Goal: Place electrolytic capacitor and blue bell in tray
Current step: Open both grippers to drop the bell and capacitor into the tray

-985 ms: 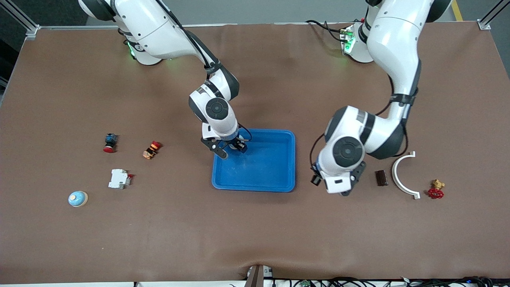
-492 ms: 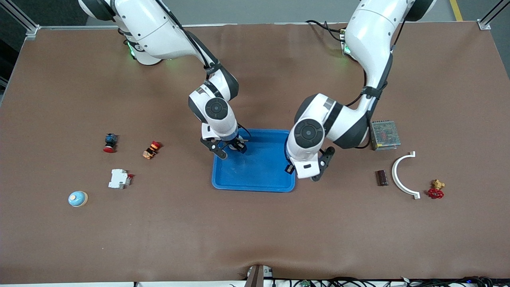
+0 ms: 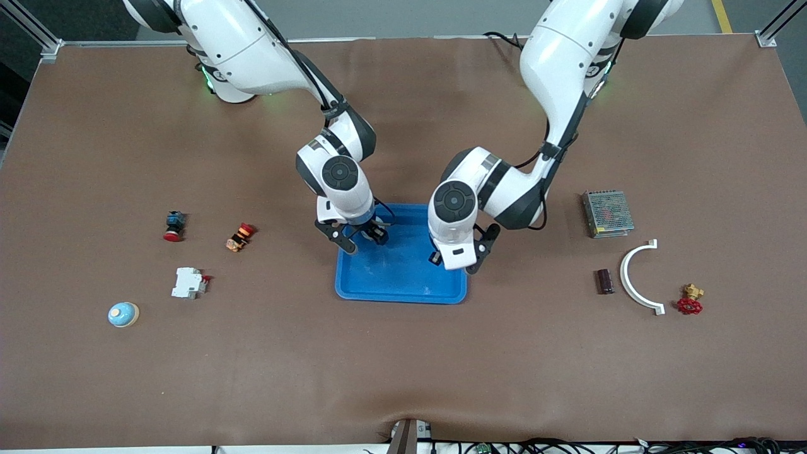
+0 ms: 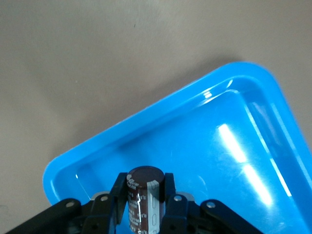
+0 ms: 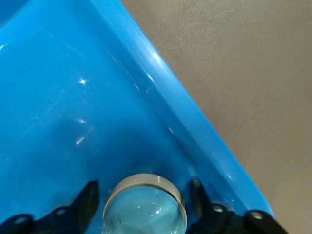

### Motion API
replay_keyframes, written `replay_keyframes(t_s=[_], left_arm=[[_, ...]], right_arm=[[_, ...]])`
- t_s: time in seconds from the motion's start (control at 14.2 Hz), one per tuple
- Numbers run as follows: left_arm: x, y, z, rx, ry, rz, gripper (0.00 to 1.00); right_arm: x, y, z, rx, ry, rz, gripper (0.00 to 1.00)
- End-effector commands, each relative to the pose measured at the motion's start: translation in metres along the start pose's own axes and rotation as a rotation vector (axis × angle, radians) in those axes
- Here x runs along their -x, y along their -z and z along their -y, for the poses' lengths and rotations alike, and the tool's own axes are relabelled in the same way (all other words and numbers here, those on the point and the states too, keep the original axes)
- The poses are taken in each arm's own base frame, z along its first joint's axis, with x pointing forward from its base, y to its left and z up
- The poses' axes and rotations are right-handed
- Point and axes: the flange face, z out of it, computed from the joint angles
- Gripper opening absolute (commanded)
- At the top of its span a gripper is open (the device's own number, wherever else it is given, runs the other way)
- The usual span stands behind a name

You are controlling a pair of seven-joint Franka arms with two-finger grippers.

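The blue tray [image 3: 403,291] lies mid-table. My left gripper [image 3: 455,260] hangs over the tray's corner nearest the left arm's end, shut on a dark brown electrolytic capacitor [image 4: 145,195] with a grey stripe, held upright above the tray floor [image 4: 204,146]. My right gripper [image 3: 360,236] is open over the tray's other end. A pale blue bell [image 5: 145,209] with a silver rim sits on the tray floor [image 5: 73,97] between its fingers, with a gap on each side. The front view hides both of these objects under the hands.
A second capacitor [image 3: 605,281], a white curved piece [image 3: 637,277], a red-handled brass valve [image 3: 690,299] and a grey power supply [image 3: 607,213] lie toward the left arm's end. Another blue bell [image 3: 123,314], a white breaker [image 3: 189,282] and two red push buttons [image 3: 173,226] [image 3: 239,236] lie toward the right arm's end.
My left arm has swung from the table beside the loose capacitor to over the tray, carrying its capacitor. My right arm stayed over the tray and its fingers have opened off the bell.
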Motion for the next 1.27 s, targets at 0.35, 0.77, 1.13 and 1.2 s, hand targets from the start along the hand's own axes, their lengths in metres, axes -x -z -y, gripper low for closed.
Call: replay_keyframes(t_s=[0.35, 0.77, 1.13, 1.2], left_arm=[[0.012, -0.024, 0.019, -0.038, -0.006, -0.011, 0.00], [0.019, -0.038, 0.025, -0.057, -0.008, -0.021, 0.00], [0.021, -0.045, 0.030, -0.072, -0.013, -0.025, 0.27], [0.020, -0.045, 0.030, -0.072, -0.013, -0.025, 0.65]], right_arm=[[0.006, 0.016, 0.010, -0.024, 0.011, -0.016, 1.00], [-0.004, 0.072, 0.029, 0.052, 0.023, -0.012, 1.00], [-0.096, 0.133, -0.001, 0.120, 0.246, 0.020, 1.00], [-0.115, 0.146, -0.011, 0.131, 0.287, 0.028, 1.00]])
